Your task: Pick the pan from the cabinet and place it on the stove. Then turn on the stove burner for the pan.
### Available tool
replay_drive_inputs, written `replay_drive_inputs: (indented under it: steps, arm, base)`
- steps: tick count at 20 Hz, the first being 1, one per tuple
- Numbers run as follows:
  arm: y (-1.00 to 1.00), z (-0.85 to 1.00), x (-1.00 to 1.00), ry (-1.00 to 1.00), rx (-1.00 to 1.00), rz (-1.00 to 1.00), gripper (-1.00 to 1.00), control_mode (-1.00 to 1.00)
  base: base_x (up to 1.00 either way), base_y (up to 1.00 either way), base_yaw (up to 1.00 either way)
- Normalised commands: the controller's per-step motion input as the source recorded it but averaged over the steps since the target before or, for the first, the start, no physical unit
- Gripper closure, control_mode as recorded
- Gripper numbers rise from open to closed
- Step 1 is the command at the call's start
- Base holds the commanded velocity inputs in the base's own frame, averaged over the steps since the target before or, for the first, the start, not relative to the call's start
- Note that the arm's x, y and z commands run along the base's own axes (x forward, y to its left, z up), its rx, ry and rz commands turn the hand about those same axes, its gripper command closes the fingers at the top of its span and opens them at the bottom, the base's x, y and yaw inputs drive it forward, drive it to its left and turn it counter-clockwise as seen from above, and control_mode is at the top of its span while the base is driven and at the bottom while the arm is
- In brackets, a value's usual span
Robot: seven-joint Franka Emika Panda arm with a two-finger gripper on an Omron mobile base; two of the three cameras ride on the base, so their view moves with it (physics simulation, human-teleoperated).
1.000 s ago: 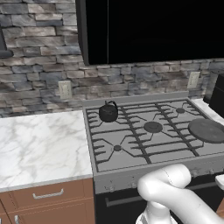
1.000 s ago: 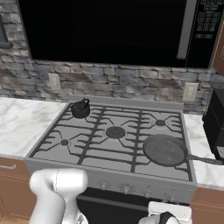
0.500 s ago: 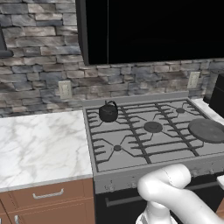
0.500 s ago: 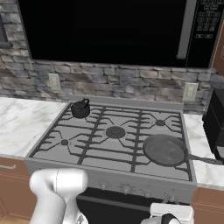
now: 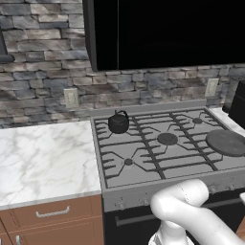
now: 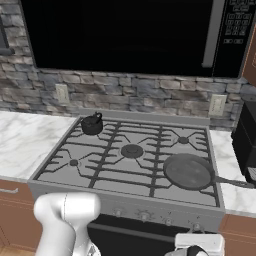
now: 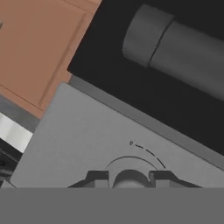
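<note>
The grey stove (image 6: 125, 165) stood between marble counters (image 5: 43, 162), its dark oven door (image 7: 131, 83) and bar handle (image 7: 175, 48) close before the hand camera. The dark-grey pan (image 6: 188, 171) sat flat on the grate at the stove's front right corner, handle reaching over the right edge. A small black kettle (image 6: 92, 124) occupied the back left corner. The gripper (image 7: 129, 178) sat narrowed around a round front knob (image 7: 129, 180), a finger (image 7: 97, 177) close at each side; whether they pressed it could not be told.
</note>
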Motion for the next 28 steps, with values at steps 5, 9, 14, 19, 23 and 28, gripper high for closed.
replay_drive_inputs:
  steps: [5, 9, 14, 19, 23, 28]
  arm:
    - [-0.22, 0.27, -0.13, 0.0, -0.1, 0.0, 1.0, -1.0]
    - [-0.23, 0.28, -0.13, 0.0, -0.1, 0.0, 1.0, -1.0]
    - [-0.2, 0.2, -0.12, 0.0, -0.09, 0.0, 1.0, -1.0]
    - [-0.19, 0.16, -0.11, 0.0, -0.09, 0.0, 1.0, -1.0]
    - [-0.19, 0.16, -0.1, 0.0, -0.1, 0.0, 1.0, -1.0]
    - [-0.16, 0.1, -0.1, 0.0, -0.11, 0.01, 1.0, -1.0]
  base:
    - [0.0, 0.0, 0.0]
    - [0.0, 0.0, 0.0]
    - [0.0, 0.0, 0.0]
    - [0.0, 0.0, 0.0]
    - [0.0, 0.0, 0.0]
    - [0.0, 0.0, 0.0]
